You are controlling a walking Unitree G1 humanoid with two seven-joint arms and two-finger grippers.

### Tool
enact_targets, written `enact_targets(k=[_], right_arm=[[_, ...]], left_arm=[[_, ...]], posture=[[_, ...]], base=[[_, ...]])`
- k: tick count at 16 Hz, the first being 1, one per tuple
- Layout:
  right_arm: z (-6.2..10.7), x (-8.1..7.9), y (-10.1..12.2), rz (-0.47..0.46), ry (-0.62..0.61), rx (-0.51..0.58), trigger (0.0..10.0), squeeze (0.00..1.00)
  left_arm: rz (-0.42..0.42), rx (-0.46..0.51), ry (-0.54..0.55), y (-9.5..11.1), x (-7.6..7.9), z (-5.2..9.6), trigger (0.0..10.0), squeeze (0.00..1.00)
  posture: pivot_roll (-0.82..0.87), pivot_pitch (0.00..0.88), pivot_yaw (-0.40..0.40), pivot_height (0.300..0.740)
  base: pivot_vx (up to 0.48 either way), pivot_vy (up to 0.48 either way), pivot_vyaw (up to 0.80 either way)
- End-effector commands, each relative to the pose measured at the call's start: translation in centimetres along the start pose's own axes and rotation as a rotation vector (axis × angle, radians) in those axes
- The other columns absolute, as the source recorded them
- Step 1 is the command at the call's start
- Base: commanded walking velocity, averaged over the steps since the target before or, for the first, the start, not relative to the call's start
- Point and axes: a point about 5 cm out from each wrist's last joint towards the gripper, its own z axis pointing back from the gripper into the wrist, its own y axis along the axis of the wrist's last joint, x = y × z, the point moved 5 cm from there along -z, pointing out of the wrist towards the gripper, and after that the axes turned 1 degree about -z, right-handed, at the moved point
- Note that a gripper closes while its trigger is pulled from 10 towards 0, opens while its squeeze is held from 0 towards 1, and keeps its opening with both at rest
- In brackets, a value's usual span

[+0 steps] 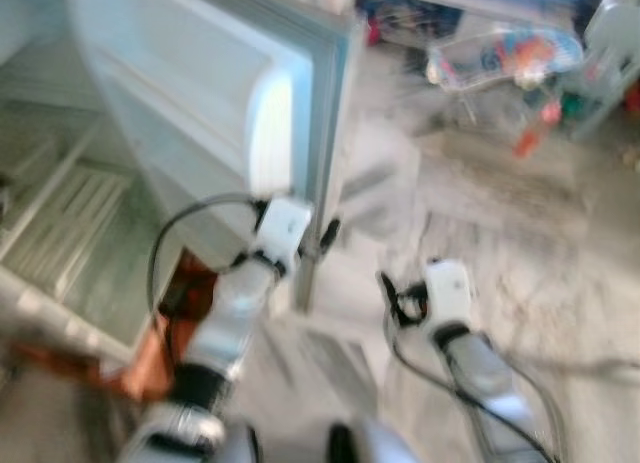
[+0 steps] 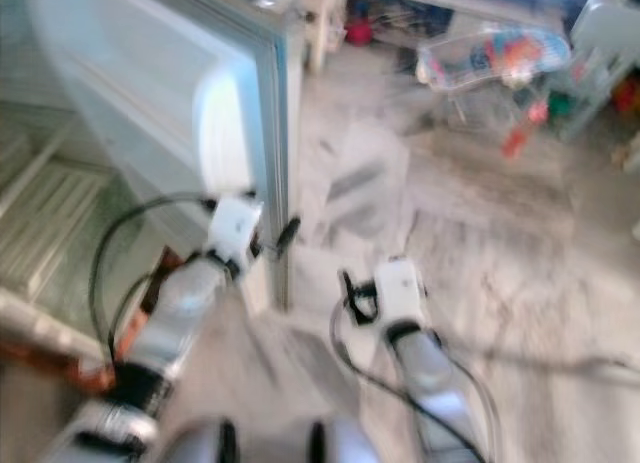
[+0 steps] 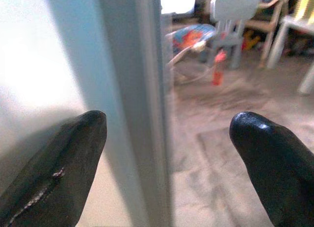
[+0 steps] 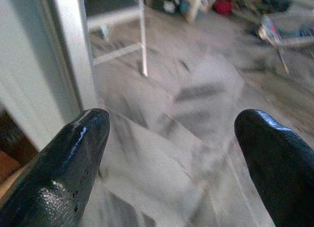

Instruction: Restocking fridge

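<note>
At the fridge door's [image 1: 215, 93] free edge, we see the left gripper [image 3: 167, 153] spread wide, its 2 fingers [image 3: 54, 173] straddling the edge. The right gripper [image 4: 171, 158], also wide, hovers over the floor [image 1: 500, 243], beside the open fridge [image 1: 70, 223].

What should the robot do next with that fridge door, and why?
Probably close the left pincer on the edge of the fridge door. Its two black fingers stand open, one on each side of that edge, so the door sits between them but isn't gripped yet. The door hangs open beside the wire shelf. The right pincer is open over bare floor, holding nothing.
</note>
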Motion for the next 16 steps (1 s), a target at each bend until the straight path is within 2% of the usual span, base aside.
enact_targets(k=[1, 4, 6, 8, 10, 11, 12, 14, 16], right_arm=[[-0.2, 0.0, 0.5, 0.000, -0.006, 0.015, 10.0, 0.00], [-0.4, -0.3, 0.6, 0.004, -0.004, 0.021, 10.0, 0.00], [-0.3, -0.2, 0.5, 0.003, -0.011, 0.021, 10.0, 0.00], [-0.2, -0.1, 0.4, 0.000, -0.018, 0.018, 10.0, 0.00], [-0.2, -0.3, 0.4, 0.000, -0.016, 0.018, 10.0, 0.00], [-0.3, -0.2, 0.4, 0.004, -0.014, 0.019, 10.0, 0.00], [-0.4, -0.1, 0.5, 0.007, -0.013, 0.021, 10.0, 0.00], [-0.7, 0.1, 1.0, 0.015, -0.013, 0.033, 10.0, 0.00], [-1.0, -0.1, 1.3, 0.012, -0.012, 0.040, 10.0, 0.00]], left_arm=[[-0.009, 0.020, -0.007, 0.7, 0.3, -0.7, 10.0, 0.00], [-0.004, 0.084, -0.046, 2.9, 1.9, -2.6, 10.0, 0.00], [0.001, 0.100, -0.020, 2.7, 1.4, -2.1, 10.0, 0.00], [-0.005, 0.070, -0.005, 1.1, 0.8, -0.4, 10.0, 0.00], [-0.012, 0.032, 0.032, -0.8, 0.0, 1.9, 10.0, 0.00], [-0.019, -0.016, 0.080, -2.2, -0.8, 3.9, 10.0, 0.00], [-0.025, -0.039, 0.110, -2.7, -1.2, 4.9, 10.0, 0.00], [-0.036, -0.055, 0.166, -2.4, -2.3, 7.1, 10.0, 0.00], [-0.041, -0.063, 0.202, -2.4, -3.2, 8.3, 10.0, 0.00]], posture=[[0.09, 0.154, -0.074, 0.740], [0.08, 0.151, -0.071, 0.740], [0.08, 0.153, -0.065, 0.740], [0.09, 0.159, -0.060, 0.740], [0.09, 0.167, -0.059, 0.740], [0.11, 0.180, -0.056, 0.740], [0.13, 0.186, -0.052, 0.740], [0.15, 0.209, -0.055, 0.740], [0.15, 0.215, -0.064, 0.740]], base=[[0.442, 0.000, 0.00], [0.420, 0.000, 0.00], [0.161, 0.000, 0.00], [0.000, 0.000, 0.00], [0.000, 0.000, 0.00], [0.000, 0.000, 0.00], [0.000, 0.000, 0.00], [0.000, 0.000, 0.00], [0.000, 0.000, 0.00]])
